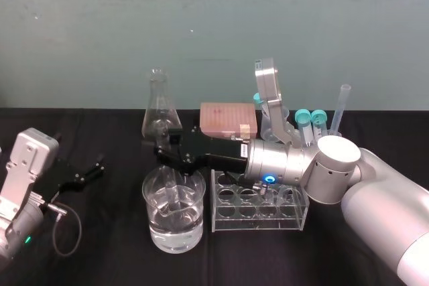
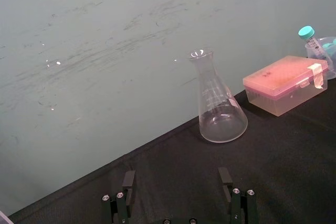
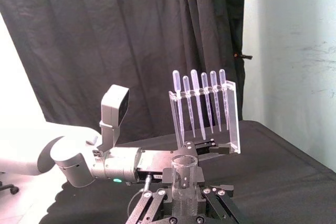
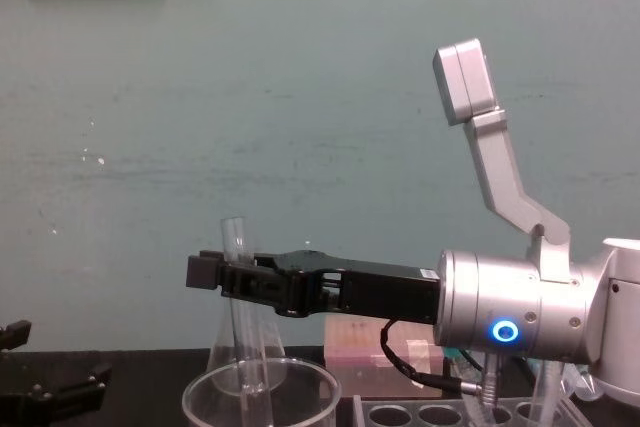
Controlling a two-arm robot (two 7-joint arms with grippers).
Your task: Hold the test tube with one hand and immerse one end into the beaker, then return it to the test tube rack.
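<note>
Right pincer (image 4: 226, 275) around test tube (image 4: 240, 342), lower end inside beaker (image 1: 149, 224).

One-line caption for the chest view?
Right end effector holds the test tube, slightly tilted, with its lower end inside the beaker.

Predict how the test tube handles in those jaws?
The test tube, clamped by the right gripper with its end in the beaker, is smooth clear glass: probably slippery, and brittle if squeezed. Slim and round, it's likely light and would roll if laid flat. The left gripper idles open, far left.
</note>
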